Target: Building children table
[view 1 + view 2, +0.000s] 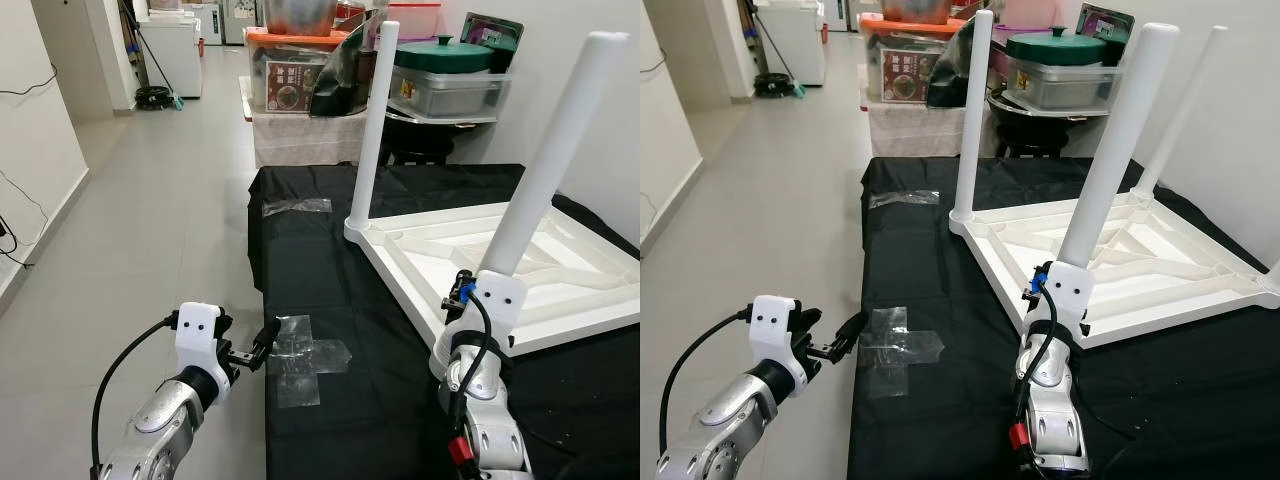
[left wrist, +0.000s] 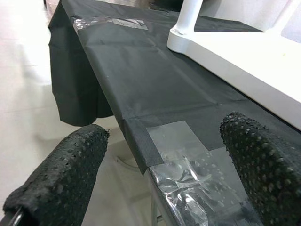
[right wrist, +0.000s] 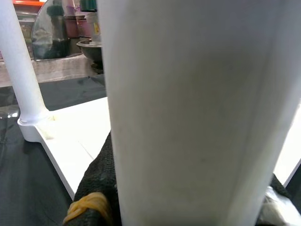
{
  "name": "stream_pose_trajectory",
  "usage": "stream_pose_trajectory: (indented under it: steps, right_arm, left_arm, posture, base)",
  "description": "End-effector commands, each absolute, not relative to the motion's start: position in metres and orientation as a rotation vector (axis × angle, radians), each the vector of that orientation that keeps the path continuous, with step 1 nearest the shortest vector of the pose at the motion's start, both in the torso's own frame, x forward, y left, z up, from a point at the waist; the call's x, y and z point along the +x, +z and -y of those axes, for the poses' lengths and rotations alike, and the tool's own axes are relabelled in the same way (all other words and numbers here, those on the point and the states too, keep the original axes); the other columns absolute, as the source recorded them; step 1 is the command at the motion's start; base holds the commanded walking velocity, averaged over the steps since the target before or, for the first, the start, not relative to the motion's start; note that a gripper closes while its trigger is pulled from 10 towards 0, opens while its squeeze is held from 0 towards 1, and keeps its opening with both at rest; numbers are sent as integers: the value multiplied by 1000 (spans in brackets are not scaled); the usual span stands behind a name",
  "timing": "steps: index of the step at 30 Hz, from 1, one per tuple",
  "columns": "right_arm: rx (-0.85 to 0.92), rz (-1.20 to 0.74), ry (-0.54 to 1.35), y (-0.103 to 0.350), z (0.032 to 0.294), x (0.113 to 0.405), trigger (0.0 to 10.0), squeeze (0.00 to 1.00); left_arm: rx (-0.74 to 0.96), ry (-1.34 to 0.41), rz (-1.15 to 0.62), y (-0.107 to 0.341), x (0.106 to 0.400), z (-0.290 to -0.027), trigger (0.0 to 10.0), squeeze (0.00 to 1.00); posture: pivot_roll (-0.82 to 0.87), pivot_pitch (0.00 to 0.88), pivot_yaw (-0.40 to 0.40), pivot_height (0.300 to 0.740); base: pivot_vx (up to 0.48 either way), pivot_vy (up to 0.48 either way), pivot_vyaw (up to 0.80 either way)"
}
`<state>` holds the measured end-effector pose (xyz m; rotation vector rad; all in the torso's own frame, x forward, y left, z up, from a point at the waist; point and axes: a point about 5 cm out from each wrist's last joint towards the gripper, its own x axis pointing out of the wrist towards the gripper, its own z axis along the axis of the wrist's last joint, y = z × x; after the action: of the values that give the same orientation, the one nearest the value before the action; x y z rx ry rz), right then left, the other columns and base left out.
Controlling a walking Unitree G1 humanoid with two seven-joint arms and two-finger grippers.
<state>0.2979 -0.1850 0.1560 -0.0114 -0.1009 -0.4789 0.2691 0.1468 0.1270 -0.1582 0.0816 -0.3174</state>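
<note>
Four white legs stand upright on the upturned children's table [image 1: 560,270], which lies on the black-clothed tabletop [image 1: 330,290]; the right gripper [image 1: 478,285] is clamped around the nearest leg [image 1: 550,160] partway up, while the left gripper [image 1: 258,348] hovers at the cloth's edge beside crossed clear tape [image 1: 305,358]. Left wrist view: its fingers [image 2: 61,179] are spread apart over that tape [image 2: 188,165]. Right wrist view: the gripped leg [image 3: 188,108] looms close, another leg [image 3: 21,66] behind.

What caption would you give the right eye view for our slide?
Right gripper clamps a white table leg at the upturned tabletop; open left gripper hovers by the black cloth edge.
</note>
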Motion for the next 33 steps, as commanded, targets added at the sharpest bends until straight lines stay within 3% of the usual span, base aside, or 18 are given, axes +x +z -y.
stream_pose_trajectory:
  steps: [1, 33]
  right_arm:
    - [-26, 109, -500, 157, 191, 296, 10000, 0]
    - [13, 121, -504, 163, 194, 298, 10000, 0]
  left_arm:
    - [-147, -328, -80, 128, 270, -146, 10000, 0]
    - [-145, -334, -83, 127, 271, -145, 10000, 0]
  posture:
    - [63, 0, -38, 740]
    - [61, 0, -37, 740]
  base:
    - [0, 0, 0]
    - [0, 0, 0]
